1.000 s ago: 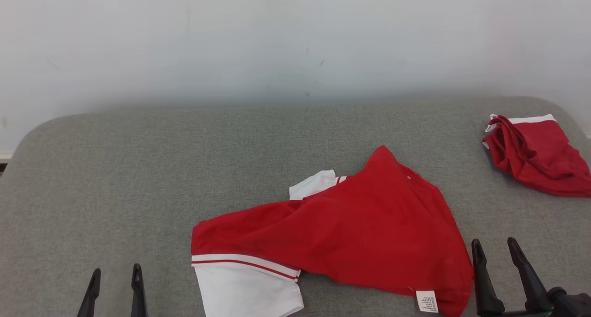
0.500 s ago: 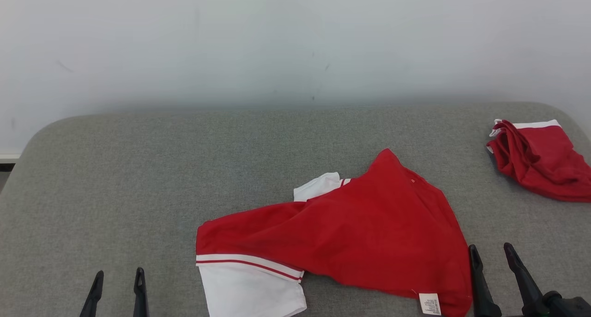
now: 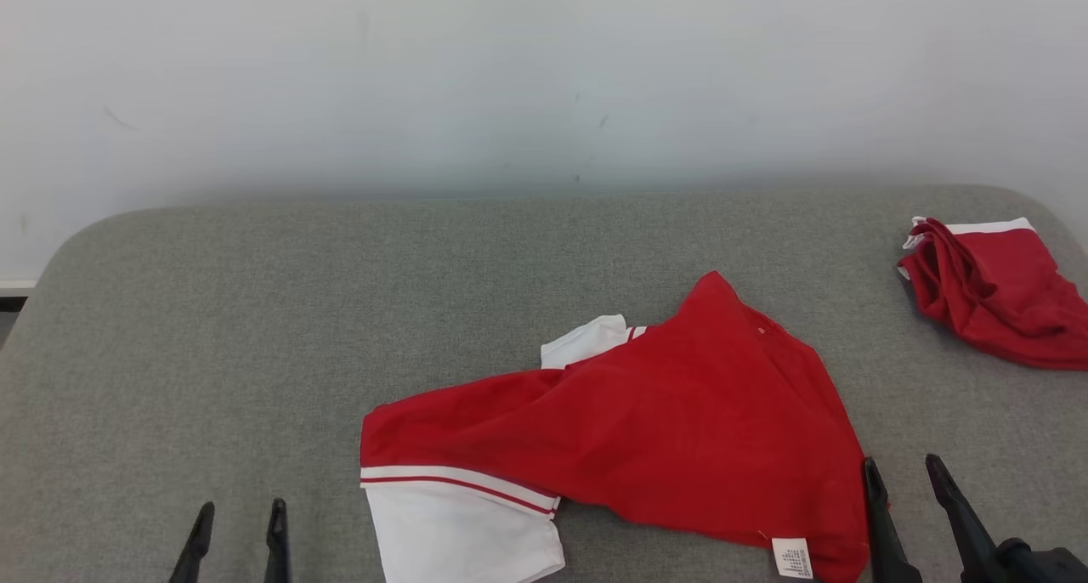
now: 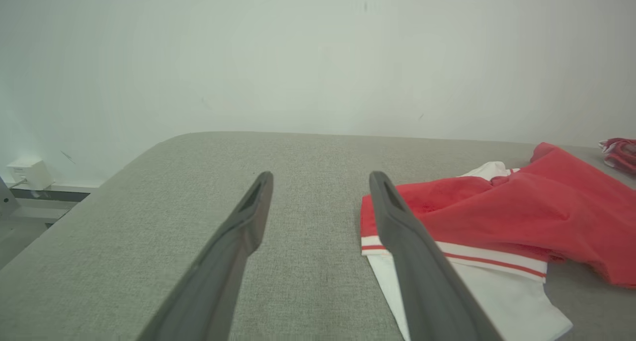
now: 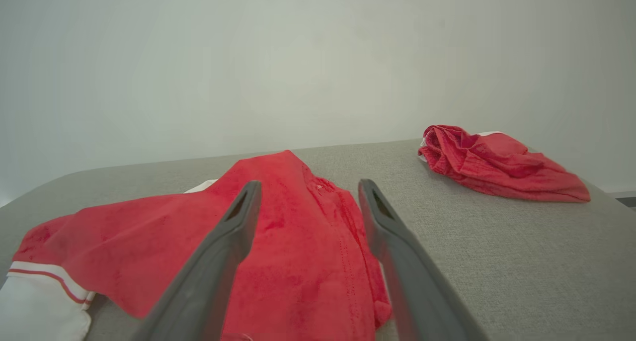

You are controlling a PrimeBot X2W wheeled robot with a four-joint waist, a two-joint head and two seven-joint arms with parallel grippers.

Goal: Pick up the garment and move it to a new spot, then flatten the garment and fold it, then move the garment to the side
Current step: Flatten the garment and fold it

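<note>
1. The garment, red with a white sleeve, lies rumpled and doubled over on the grey top, at the near edge, right of middle.
2. The left gripper hangs spread and empty over bare grey, near the sleeve but apart from it.
3. The right gripper is spread too and pinches nothing. In the right wrist view one finger lies over the garment's right edge and the other over the grey top. Whether it touches the cloth I cannot tell.
4. The step in hand, as I judge it, is the pick-up, not yet made. Flattening, folding and moving aside all remain.
5. The next move calls for the right gripper to drop onto the hem beside it and close on cloth alone. The left reaches right to the sleeve end, so the garment lifts by two points.
6. A second red heap lies at the far right, well apart, and is best left alone.
7. A white tag at the near right hem carries small print, too fine to read. No brand can be made out.
</note>
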